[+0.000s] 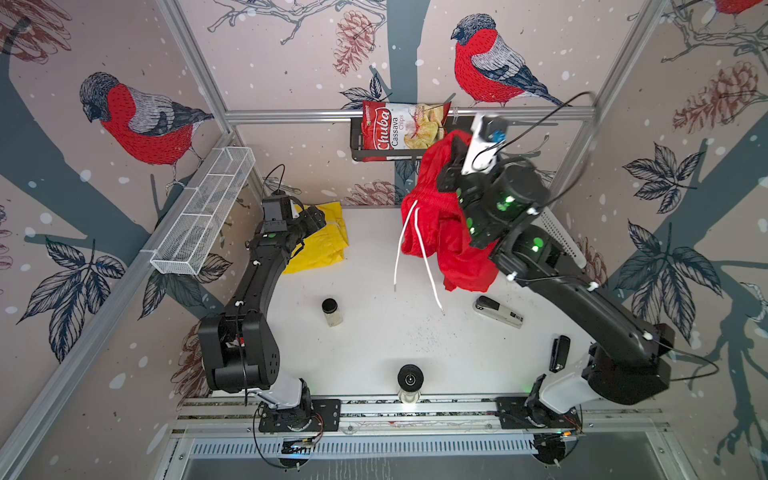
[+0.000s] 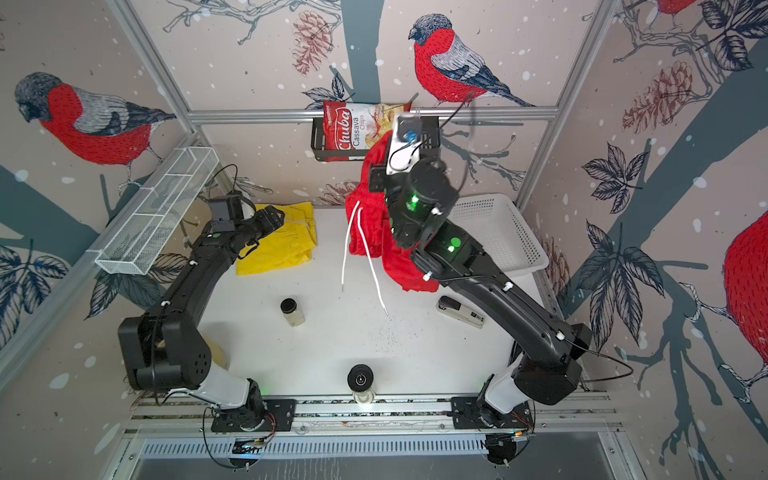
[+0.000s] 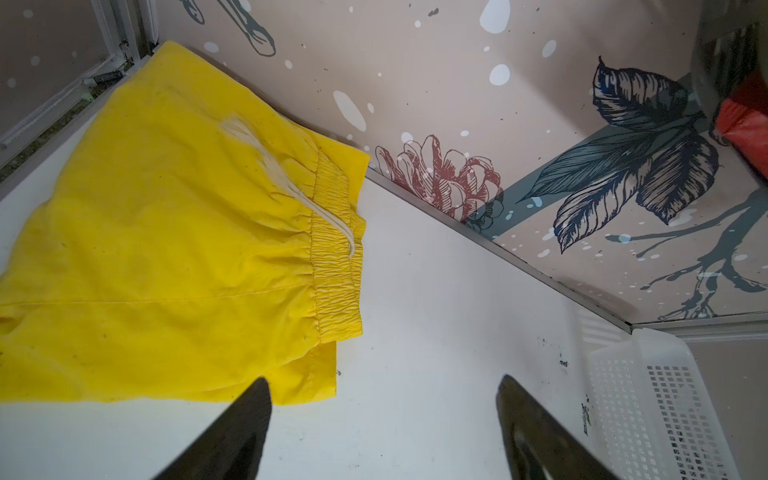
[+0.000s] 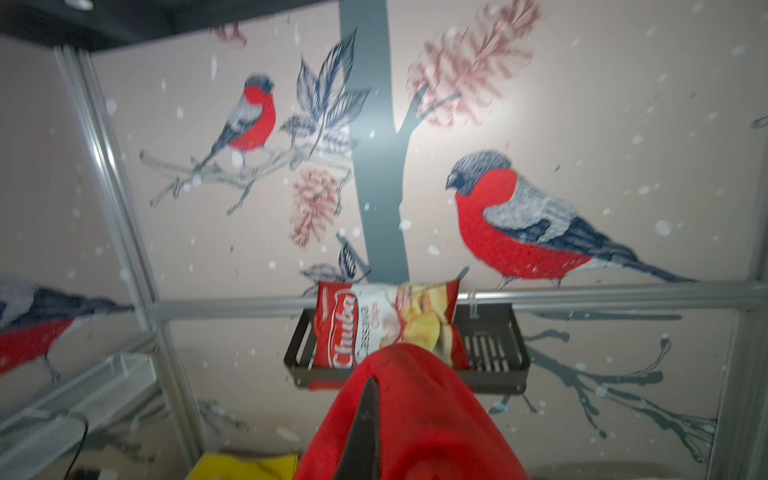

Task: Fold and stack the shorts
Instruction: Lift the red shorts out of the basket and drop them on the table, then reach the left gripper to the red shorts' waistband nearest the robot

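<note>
The red shorts [image 1: 432, 232] [image 2: 370, 237] hang in the air above the back right of the table, white drawstrings [image 1: 399, 253] dangling. My right gripper [image 1: 452, 147] [image 4: 376, 384] is raised high and shut on their cloth. One dark finger [image 4: 368, 415] shows in the right wrist view and red fabric covers the other. The yellow shorts [image 1: 326, 245] [image 2: 282, 249] [image 3: 166, 249] lie flat at the back left. My left gripper [image 1: 318, 218] [image 3: 384, 382] hovers open at their waistband corner, holding nothing.
A white lattice basket [image 2: 498, 232] [image 3: 648, 395] stands at the back right. A small jar [image 1: 331, 311], a stapler [image 1: 498, 311] and a black item [image 1: 559, 353] lie on the white table [image 1: 374, 340]. On the back wall a chips bag [image 1: 399, 129] sits in a black shelf. A wire rack [image 1: 203, 212] runs along the left wall.
</note>
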{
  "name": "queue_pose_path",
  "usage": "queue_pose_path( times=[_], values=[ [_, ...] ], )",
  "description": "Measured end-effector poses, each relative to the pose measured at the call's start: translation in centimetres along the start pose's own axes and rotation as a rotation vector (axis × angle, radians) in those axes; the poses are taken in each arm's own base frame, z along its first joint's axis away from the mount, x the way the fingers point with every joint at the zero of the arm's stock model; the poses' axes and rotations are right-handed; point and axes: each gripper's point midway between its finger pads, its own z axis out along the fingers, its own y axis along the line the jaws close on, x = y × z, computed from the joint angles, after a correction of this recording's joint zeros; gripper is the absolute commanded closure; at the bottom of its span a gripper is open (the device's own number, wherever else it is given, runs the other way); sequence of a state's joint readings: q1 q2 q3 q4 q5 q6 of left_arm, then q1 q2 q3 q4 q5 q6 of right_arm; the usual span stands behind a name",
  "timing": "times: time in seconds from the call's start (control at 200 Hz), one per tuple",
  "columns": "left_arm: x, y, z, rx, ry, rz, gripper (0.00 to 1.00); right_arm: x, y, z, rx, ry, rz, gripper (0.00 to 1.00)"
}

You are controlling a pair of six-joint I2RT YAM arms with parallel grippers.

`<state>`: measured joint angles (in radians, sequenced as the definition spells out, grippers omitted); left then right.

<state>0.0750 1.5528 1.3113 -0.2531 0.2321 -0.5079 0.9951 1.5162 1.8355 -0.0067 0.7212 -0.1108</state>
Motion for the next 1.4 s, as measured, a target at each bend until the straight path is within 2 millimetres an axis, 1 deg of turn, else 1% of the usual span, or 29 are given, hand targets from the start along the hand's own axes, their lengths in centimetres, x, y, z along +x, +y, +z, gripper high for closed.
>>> queue_pose_path(
  times=[0.03, 0.075, 0.115, 0.185, 0.24, 0.295, 0.32, 0.375, 0.42, 0.43, 0.44, 0.525, 0.565, 0.645, 0.71, 0.8, 0.865, 1.026, 1.116, 1.181, 1.266, 1.351, 1.401],
  values=[
    [0.1, 0.1, 0.1, -0.002, 0.003, -0.001, 0.16, 2.2, 0.5, 0.1, -0.012, 0.046, -0.024, 0.93],
    [0.1, 0.1, 0.2, -0.001, 0.006, -0.002, 0.16, 4.9, 0.8, 0.1, -0.022, 0.098, -0.043, 0.93],
    [0.1, 0.1, 0.2, 0.0, 0.006, -0.002, 0.16, 7.2, 0.9, 0.0, -0.026, 0.145, -0.059, 0.9],
    [0.1, 0.0, 0.2, 0.004, 0.007, -0.002, 0.16, 10.5, 0.6, -0.1, -0.022, 0.21, -0.065, 0.87],
    [0.2, 0.0, 0.2, 0.006, 0.01, -0.003, 0.16, 12.4, -0.1, 0.1, -0.016, 0.249, -0.056, 0.78],
    [0.3, 0.0, 0.4, 0.006, 0.013, -0.003, 0.16, 14.2, -1.0, 0.4, 0.0, 0.29, -0.028, 0.64],
    [0.3, 0.1, 0.5, 0.006, 0.016, -0.004, 0.16, 15.0, -1.5, 0.5, 0.002, 0.31, -0.019, 0.54],
    [0.6, 0.2, 0.7, 0.007, 0.025, -0.007, 0.16, 16.7, -2.3, 0.5, -0.002, 0.354, 0.016, 0.26],
    [0.8, 0.3, 1.0, 0.008, 0.033, -0.016, 0.16, 18.4, -2.9, 0.4, -0.014, 0.392, 0.043, 0.09],
    [0.8, 0.3, 1.0, 0.007, 0.035, -0.016, 0.16, 18.7, -3.0, 0.4, -0.017, 0.399, 0.047, 0.03],
    [0.9, 0.3, 1.1, 0.008, 0.037, -0.016, 0.16, 19.2, -3.1, 0.3, -0.019, 0.411, 0.054, 0.0],
    [1.1, 0.5, 1.4, 0.004, 0.046, -0.018, 0.16, 23.3, -4.3, -0.7, -0.032, 0.51, 0.099, 0.0],
    [1.2, 0.6, 1.5, 0.003, 0.049, -0.019, 0.16, 25.8, -4.8, -1.5, -0.028, 0.573, 0.122, 0.01],
    [1.4, 0.8, 1.8, -0.002, 0.057, -0.02, 0.16, 30.1, -6.0, -3.5, -0.015, 0.686, 0.145, 0.0],
    [1.9, 0.8, 2.3, -0.006, 0.069, -0.016, 0.16, 32.5, -7.4, -5.0, 0.012, 0.751, 0.176, 0.01],
    [2.8, 0.2, 3.0, -0.009, 0.092, 0.012, 0.16, 34.2, -9.3, -6.4, 0.047, 0.795, 0.208, 0.01],
    [3.7, -1.0, 3.5, 0.004, 0.115, 0.042, 0.16, 34.9, -10.3, -7.1, 0.061, 0.813, 0.241, 0.0],
    [6.3, -4.4, 4.5, 0.032, 0.17, 0.152, 0.15, 35.2, -13.1, -7.6, 0.081, 0.821, 0.301, 0.01],
    [7.9, -5.9, 4.9, 0.037, 0.197, 0.209, 0.16, 35.1, -14.4, -7.5, 0.083, 0.821, 0.341, 0.01],
    [9.0, -6.8, 5.2, 0.028, 0.214, 0.255, 0.16, 35.3, -15.0, -7.6, 0.079, 0.833, 0.36, 0.01],
    [10.2, -7.8, 5.5, 0.026, 0.239, 0.298, 0.16, 35.3, -15.2, -7.5, 0.053, 0.847, 0.372, 0.0],
    [11.4, -8.9, 5.7, 0.054, 0.265, 0.313, 0.16, 35.3, -15.1, -7.6, 0.024, 0.856, 0.392, 0.1],
    [11.8, -9.1, 5.8, 0.056, 0.277, 0.317, 0.17, 35.2, -14.8, -7.9, 0.001, 0.86, 0.404, 0.16]
  ],
)
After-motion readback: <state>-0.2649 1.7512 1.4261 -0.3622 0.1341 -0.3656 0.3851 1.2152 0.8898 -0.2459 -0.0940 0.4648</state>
